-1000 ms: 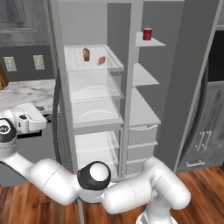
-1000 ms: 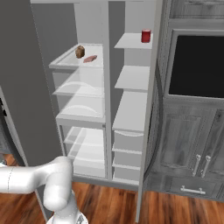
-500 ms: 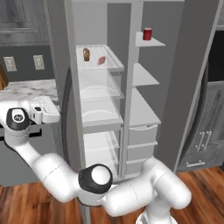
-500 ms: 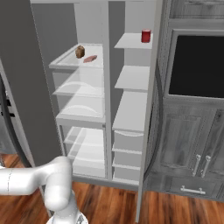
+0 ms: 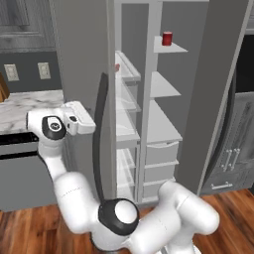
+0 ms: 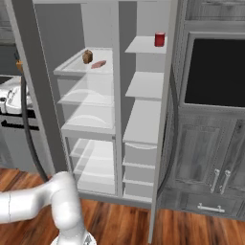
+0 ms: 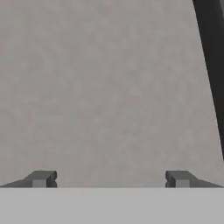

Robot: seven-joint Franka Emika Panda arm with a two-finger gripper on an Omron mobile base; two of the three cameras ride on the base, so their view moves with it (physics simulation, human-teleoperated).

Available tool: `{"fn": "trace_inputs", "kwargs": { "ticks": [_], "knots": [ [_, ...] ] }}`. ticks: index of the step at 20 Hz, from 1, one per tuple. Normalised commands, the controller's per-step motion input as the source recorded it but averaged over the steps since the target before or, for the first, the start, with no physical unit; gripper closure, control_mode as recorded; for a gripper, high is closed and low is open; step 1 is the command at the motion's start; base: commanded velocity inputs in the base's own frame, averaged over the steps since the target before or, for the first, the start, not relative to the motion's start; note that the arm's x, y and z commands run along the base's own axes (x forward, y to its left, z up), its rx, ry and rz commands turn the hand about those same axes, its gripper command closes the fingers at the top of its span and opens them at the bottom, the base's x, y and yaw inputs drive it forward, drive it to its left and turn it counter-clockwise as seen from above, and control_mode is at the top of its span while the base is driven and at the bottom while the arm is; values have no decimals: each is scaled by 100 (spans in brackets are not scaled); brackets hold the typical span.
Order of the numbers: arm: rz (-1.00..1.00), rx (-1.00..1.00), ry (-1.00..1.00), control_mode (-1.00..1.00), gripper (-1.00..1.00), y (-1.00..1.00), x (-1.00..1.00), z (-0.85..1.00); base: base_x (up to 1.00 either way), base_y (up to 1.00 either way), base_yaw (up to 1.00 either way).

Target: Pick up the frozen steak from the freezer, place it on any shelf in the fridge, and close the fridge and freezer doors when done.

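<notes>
We see our arm bent up and out to the left, wrist level, and our gripper (image 7: 110, 179) with jaws spread wide, both fingertips (image 7: 41, 178) bare and holding nothing.

Fridge door (image 5: 82, 74) seemingly nearer closed

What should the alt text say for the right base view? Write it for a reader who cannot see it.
A tall grey unit stands open: the frozen steak lies beside a brown lump on the fridge's top clear shelf. A red can stands on the freezer's top shelf, and the fridge door is swung partway in.
</notes>
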Motion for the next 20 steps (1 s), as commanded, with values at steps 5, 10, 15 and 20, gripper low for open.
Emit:
{"fn": "trace_inputs", "kwargs": {
  "ticks": [5, 10, 15, 20],
  "knots": [
    [8, 0, -14, -100, -100, -100, 38, 5, 0, 0, 0],
    [7, 0, -11, -100, -100, -68, 57, 23, 0, 0, 0],
    [5, 0, -3, -100, -100, -25, 66, 40, 0, 0, 0],
    [7, 0, -2, -100, -100, -14, 70, 43, 0, 0, 0]
  ]
}}
